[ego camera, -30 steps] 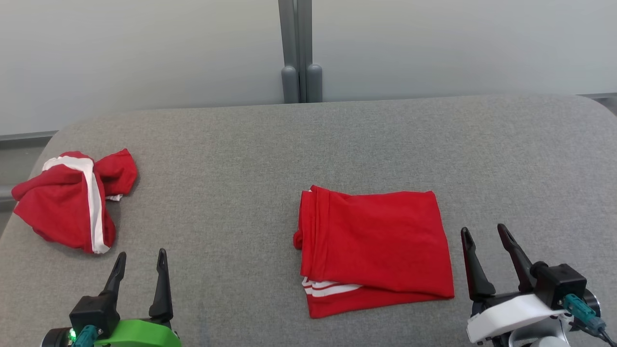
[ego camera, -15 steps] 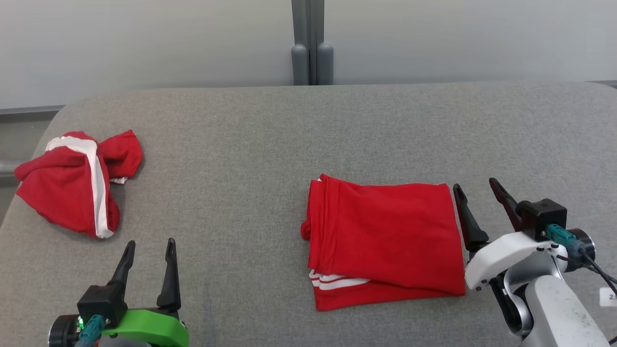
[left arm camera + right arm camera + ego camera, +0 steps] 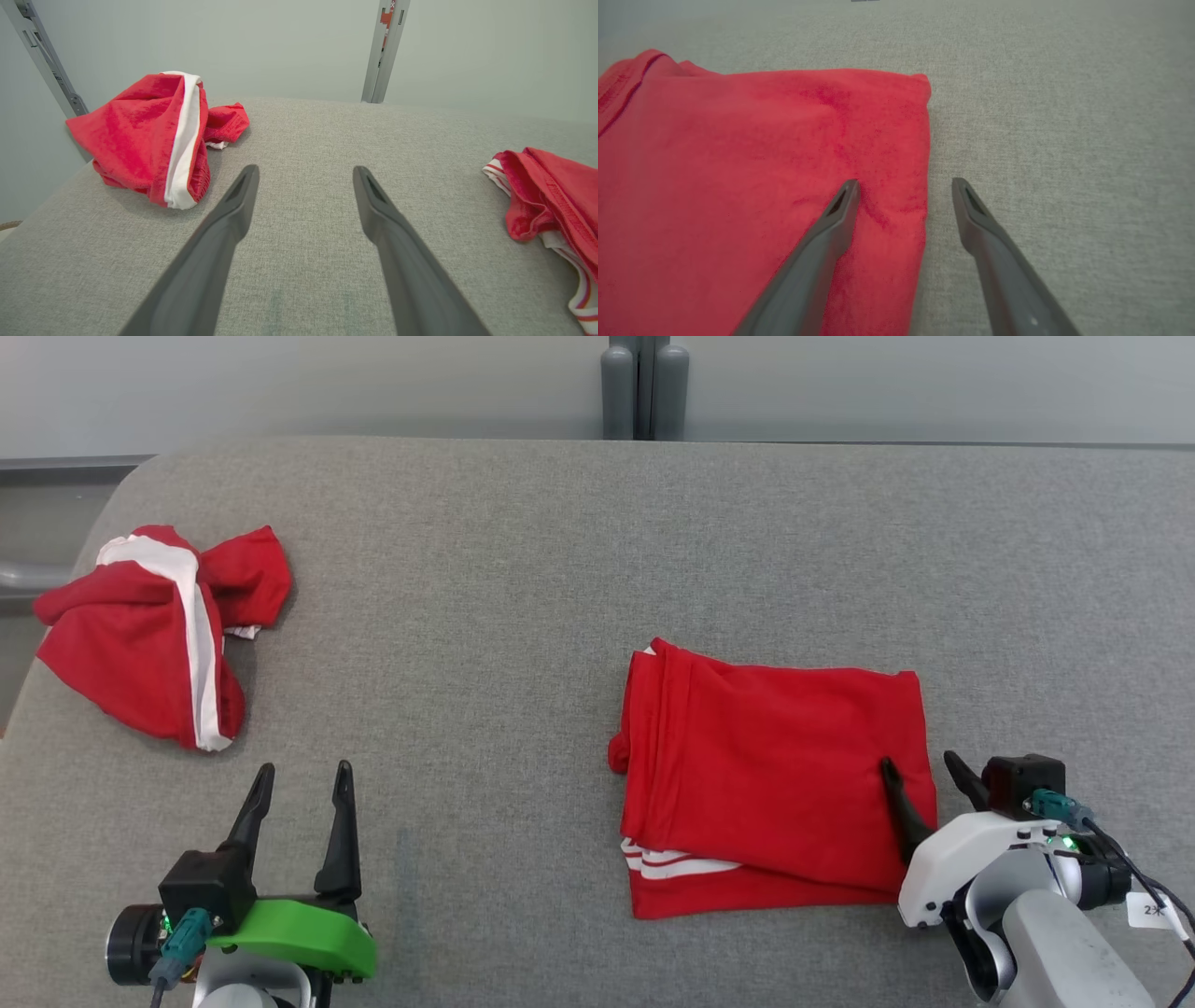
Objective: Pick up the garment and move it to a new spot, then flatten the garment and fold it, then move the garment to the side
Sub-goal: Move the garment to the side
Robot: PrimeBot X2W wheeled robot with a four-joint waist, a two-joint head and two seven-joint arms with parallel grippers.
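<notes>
Red garment (image 3: 775, 775) lies folded flat right of centre, white stripes along near edge.

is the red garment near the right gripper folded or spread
Folded: the red garment lies as a neat layered rectangle, striped layer showing beneath.

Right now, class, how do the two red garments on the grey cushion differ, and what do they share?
The folded garment lies flat as a neat rectangle; the crumpled garment is a bunched heap. The folded garment sits by the right gripper, the crumpled garment near the left edge of the cushion. The crumpled garment shows a broad white band, the folded garment thin white stripes. Both are red with white trim.
</notes>
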